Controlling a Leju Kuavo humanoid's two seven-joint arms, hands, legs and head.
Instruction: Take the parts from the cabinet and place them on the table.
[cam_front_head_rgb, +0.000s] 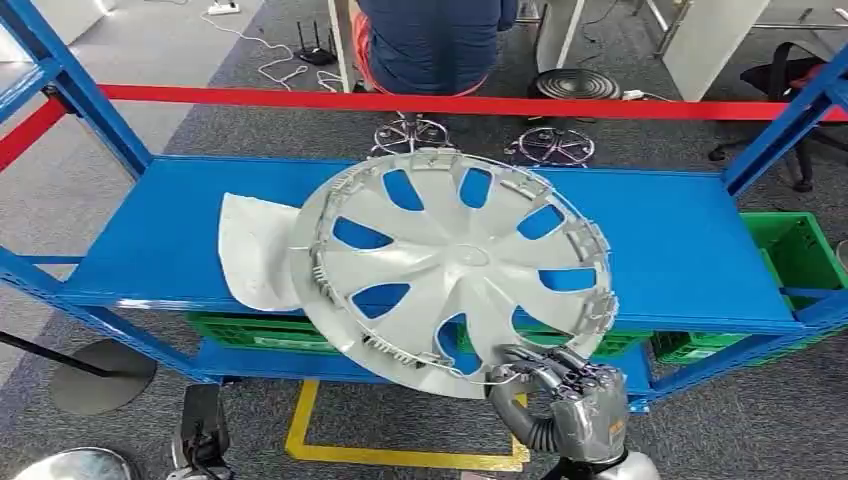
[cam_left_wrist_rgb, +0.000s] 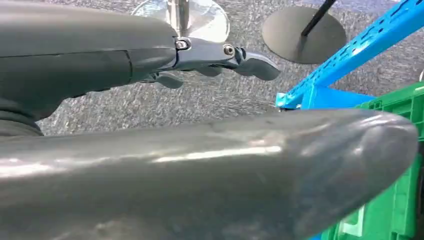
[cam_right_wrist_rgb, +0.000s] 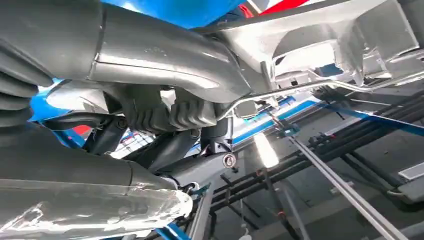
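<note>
**Three viewpoints around the rack**

The head view looks steeply down on the blue rack (cam_front_head_rgb: 690, 245). The left wrist view sits low, facing carpet and the rack's lower edge. The right wrist view peers upward, pressed beneath the wheel cover (cam_front_head_rgb: 450, 265) that the head view sees from above

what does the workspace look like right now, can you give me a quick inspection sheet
surface: blue shelf, mostly bare
job's things: silver wheel cover held tilted over the shelf's front edge; white part lying on the shelf beside it
clutter: green crates on the lower level
hands: right hand grips the wheel cover's lower rim; left hand holds nothing, hanging above the floor
cables: white and black cables on the floor behind the shelf
surroundings: grey carpet, yellow floor marking, a seated person beyond the red rail
</note>
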